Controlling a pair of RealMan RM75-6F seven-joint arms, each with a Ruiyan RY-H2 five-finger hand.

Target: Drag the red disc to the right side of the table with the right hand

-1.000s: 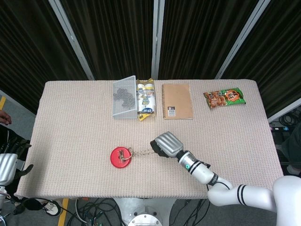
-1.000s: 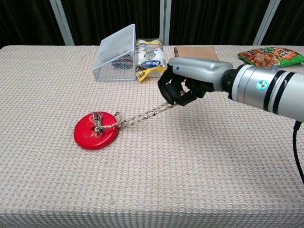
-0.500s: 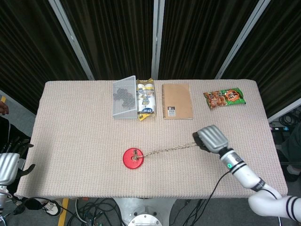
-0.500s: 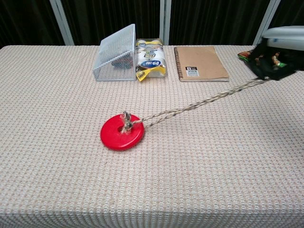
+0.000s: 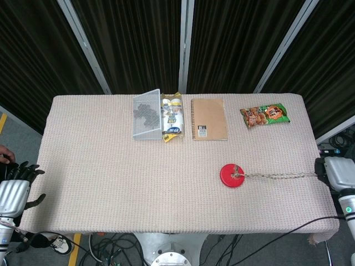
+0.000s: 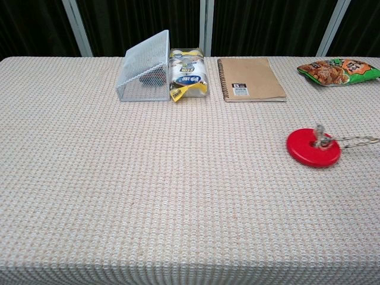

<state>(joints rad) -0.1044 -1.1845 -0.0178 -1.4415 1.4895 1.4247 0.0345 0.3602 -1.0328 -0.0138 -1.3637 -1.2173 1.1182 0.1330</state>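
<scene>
Head view. Since the earlier frames my right hand [image 5: 336, 173] has travelled from mid-table out past the right table edge, and the flat red plastic disc [image 5: 232, 176] has slid behind it, from left of centre to the right half of the beige woven tabletop [image 5: 100, 160]. The braided tan cord [image 5: 277, 175] knotted at the disc's centre runs nearly straight to my right hand, which grips its far end; how the fingers lie I cannot tell, as only the back of the hand shows. My left hand [image 5: 15, 187] hangs off the left table edge, fingers apart, holding nothing. Along the far side lie a tipped wire-mesh basket [image 5: 146, 115], a yellow-and-white snack packet [image 5: 172, 117], a brown spiral-bound notebook [image 5: 209, 119] and a green-and-orange snack bag [image 5: 265, 115], all well apart from the disc.

Chest view. The disc [image 6: 313, 147] lies flat near the right border, and the cord [image 6: 355, 141] leaves the frame taut; neither hand shows. I judge the drag nearly complete. To finish well I should keep the pull low and level so the disc stays flat, ease off gradually, and stop before the disc reaches the table edge.
</scene>
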